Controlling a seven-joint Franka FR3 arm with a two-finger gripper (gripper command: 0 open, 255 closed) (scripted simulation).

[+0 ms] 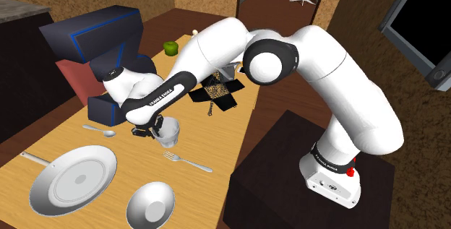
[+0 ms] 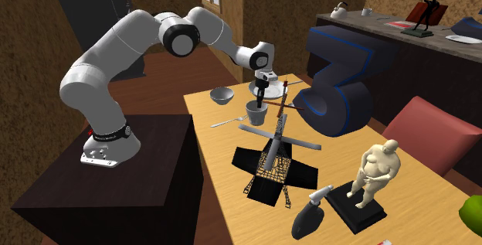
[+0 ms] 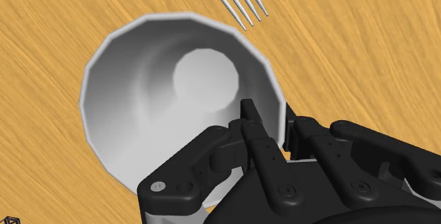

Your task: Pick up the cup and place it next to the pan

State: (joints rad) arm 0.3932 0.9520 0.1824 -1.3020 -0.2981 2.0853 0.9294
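White cup (image 1: 168,132): sat upright at counter (image 1: 209,139) level, betw. spoon (image 1: 99,129) and fork (image 1: 186,162) in shoulder view; faceted wall, nothing inside.
Hand (image 3: 277,119): all black, sat over cup's rim, nearly closed; one finger (image 3: 256,138) inside cup, other outside, wall pinched betw. them.
Lift: couldn't tell whether cup's base touched counter.
Pan (image 1: 72,179): silvery, shallow, thin handle; lay toward shoulder view's lower left, apart from cup, past spoon.
Bowl (image 1: 150,204): silvery, sat just beside pan, near counter's edge.
Fork: lay flat just beside cup, tines toward it.
Spoon: lay flat on hand's far side from fork.
Arm (image 1: 217,47): white w/ dark joints, bent low over counter from dark stand (image 1: 282,155).
Windmill model (image 2: 274,158): black, wire-frame tower, stood mid-counter betw. cup and pale statuette (image 2: 376,172) in 2nd ext. view.
Dark "3" shape (image 2: 340,73): blue-edged, stood near cup, toward 2nd ext. view's right.
Green fruit (image 1: 170,48): sat at counter's far end in shoulder view.
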